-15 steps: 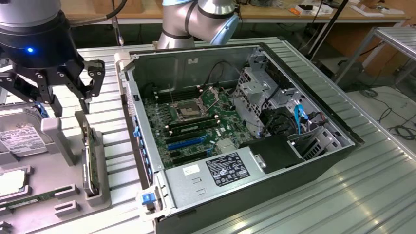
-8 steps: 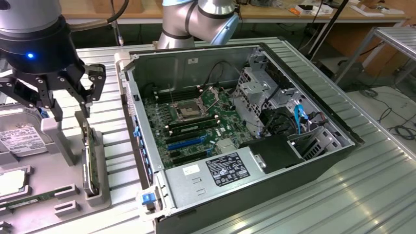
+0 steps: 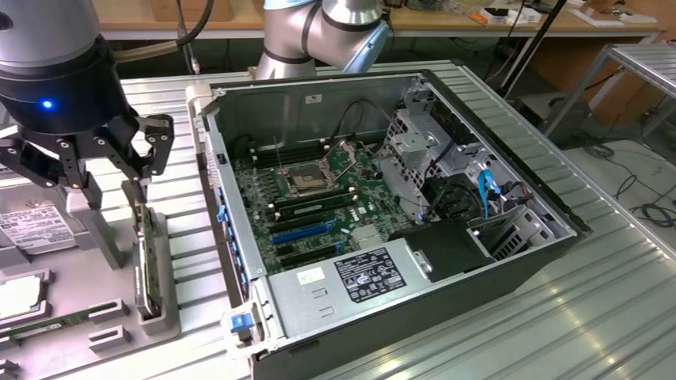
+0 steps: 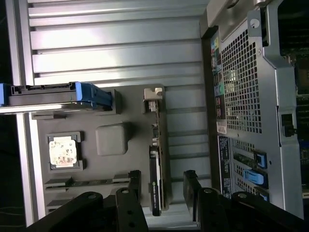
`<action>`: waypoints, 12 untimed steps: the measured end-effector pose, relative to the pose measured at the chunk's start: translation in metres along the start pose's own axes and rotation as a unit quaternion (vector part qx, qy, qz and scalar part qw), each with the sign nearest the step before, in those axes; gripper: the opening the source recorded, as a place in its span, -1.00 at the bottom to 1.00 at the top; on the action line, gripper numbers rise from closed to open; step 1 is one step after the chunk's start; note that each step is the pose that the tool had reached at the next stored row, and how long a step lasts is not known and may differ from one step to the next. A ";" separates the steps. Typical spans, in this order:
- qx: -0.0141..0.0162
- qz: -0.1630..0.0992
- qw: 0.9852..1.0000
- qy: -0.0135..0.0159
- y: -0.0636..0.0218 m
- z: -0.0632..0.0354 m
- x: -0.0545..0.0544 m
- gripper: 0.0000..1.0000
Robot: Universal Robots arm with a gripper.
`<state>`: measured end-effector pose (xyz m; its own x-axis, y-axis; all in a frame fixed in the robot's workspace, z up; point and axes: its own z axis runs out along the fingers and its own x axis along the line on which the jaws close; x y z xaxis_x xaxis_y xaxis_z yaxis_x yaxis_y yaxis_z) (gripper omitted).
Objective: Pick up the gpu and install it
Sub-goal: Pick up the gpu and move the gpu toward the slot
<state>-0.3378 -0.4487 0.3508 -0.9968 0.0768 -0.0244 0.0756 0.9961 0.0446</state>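
Black fingers sit closest to the wrist lens, spread wide, one on either side of the gpu. Jaws of the gripper stand wide apart with nothing held. A gap shows between each finger and the card, narrower on one side than the other. The card stands on its long edge in a slot of the grey tray, silver bracket at the far end. I judge it is kept upright so both flat faces are free for the fingers to close on. Same tray carries a square processor chip in its own recess, a plain grey block, and a drive with blue ends set on edge. Each part has its own nest, well apart, presumably so a grasp meets one thing alone. Perforated rear wall of the computer case lies just beside the tray.

Exterior view: the gripper hangs above the tray at the exterior view's left, fingers splayed over the top edge of the gpu. Card sits in its holder, not lifted. The computer case lies on its side, panel off, motherboard facing up. Blue expansion slots are bare and reachable from above. Pick-up not yet made, install not begun.
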 end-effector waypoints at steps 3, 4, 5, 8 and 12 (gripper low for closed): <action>0.000 0.000 1.000 0.000 -0.0037 -0.0001 0.000 -0.04; 0.000 0.000 1.000 0.000 -0.0047 -0.0002 0.000 -0.04; 0.000 0.000 1.000 0.000 -0.0072 -0.0003 -0.001 -0.04; 0.000 0.000 1.000 0.000 -0.0113 -0.0005 -0.001 -0.04; 0.000 0.000 1.000 0.000 -0.0189 -0.0008 -0.001 -0.04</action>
<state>-0.3378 -0.4676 0.3508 -0.9967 0.0768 -0.0244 0.0757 0.9961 0.0445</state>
